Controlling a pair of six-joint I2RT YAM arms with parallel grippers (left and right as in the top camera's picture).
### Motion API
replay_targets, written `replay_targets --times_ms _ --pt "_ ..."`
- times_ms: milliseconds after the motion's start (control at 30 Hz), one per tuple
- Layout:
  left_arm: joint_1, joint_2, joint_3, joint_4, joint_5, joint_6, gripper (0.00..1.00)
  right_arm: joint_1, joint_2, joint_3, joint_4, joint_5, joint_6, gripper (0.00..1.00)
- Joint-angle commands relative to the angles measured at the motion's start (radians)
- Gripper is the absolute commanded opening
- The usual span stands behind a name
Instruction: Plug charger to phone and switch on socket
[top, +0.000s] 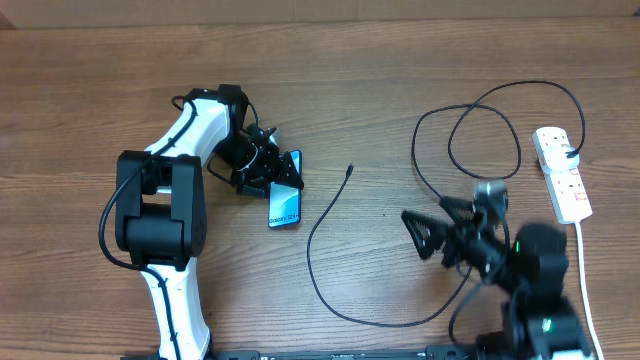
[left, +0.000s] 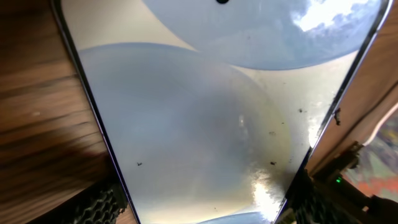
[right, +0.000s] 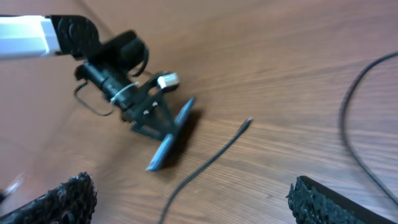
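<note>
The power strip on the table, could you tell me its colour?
The power strip is white; overhead view.

Phone (top: 284, 205) has its blue screen lit and looks tipped up on one long edge. The charger (top: 329, 207) is a thin black cable, its connector tip (top: 349, 171) loose near the phone's right side, unplugged. It loops off toward the white socket (top: 562, 175), well right of the phone.

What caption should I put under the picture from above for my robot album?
Left gripper straddles the phone; the charger tip lies loose beside it, right gripper open, socket off to the side.
</note>
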Motion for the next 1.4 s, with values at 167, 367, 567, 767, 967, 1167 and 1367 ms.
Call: replay_targets --times_ms 167,367,567,767,967,1167,1367 --pt "-0.007 0.01 -0.003 0.0 0.118 0.026 0.76 0.066 0.564 0.229 0.123 -0.436 0.01 1.0" --pt "-0.007 0.01 -0.003 0.0 0.118 0.026 0.76 0.261 0.874 0.229 0.265 -0.277 0.1 1.0" --pt "-0.007 0.01 -0.003 -0.003 0.118 0.026 0.76 0.425 1.016 0.229 0.578 -0.122 0.246 1.0" --pt "-0.012 0.01 -0.003 -0.01 0.118 0.027 0.76 0.476 1.095 0.229 0.724 0.041 0.378 0.96" --pt "-0.039 0.01 -0.003 -0.011 0.117 0.033 0.77 0.484 1.181 0.23 0.753 0.043 0.435 0.8" --pt "-0.064 0.01 -0.003 -0.012 0.117 0.029 0.77 0.517 1.217 0.233 0.804 0.135 0.434 0.69" --pt "-0.092 0.01 -0.003 -0.017 0.116 0.029 0.78 0.535 1.23 0.233 0.8 0.142 0.453 0.63"
